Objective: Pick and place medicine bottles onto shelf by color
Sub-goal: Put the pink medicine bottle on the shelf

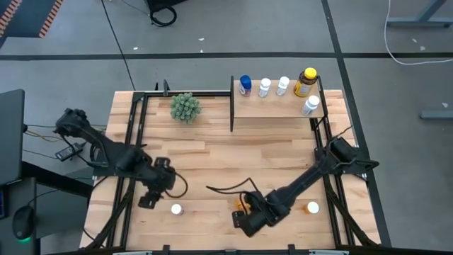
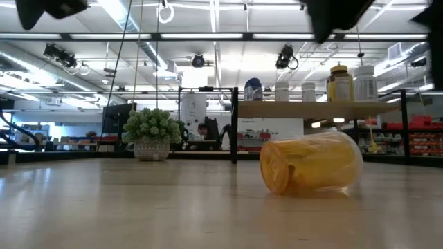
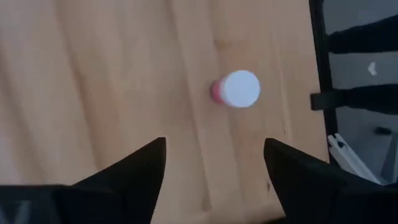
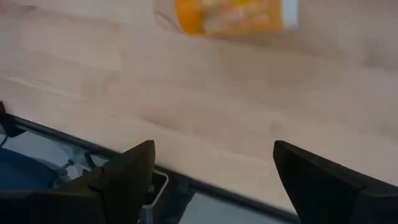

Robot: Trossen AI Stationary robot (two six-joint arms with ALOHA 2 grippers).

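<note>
An orange bottle (image 1: pixel 243 204) lies on its side near the table's near edge, large in the low view (image 2: pixel 311 162) and in the right wrist view (image 4: pixel 230 15). My right gripper (image 1: pixel 248 222) (image 4: pixel 214 146) hovers open just nearer than it, touching nothing. A white-capped bottle (image 1: pixel 176 209) with a pinkish body (image 3: pixel 239 89) stands upright. My left gripper (image 1: pixel 147 200) (image 3: pixel 214 143) is open to its left, apart from it. A second orange bottle (image 1: pixel 312 207) stands at the near right. On the shelf (image 1: pixel 272 110) stand a blue bottle (image 1: pixel 245 85), white ones (image 1: pixel 265 87) and an amber yellow-capped one (image 1: pixel 306 82).
A green spiky plant (image 1: pixel 185 107) in a pot stands left of the shelf's black divider (image 1: pixel 231 105). A black cable (image 1: pixel 226 188) trails across the table by the right arm. Black frame rails (image 1: pixel 131 142) run along both table sides. Bare wood lies at the table's middle.
</note>
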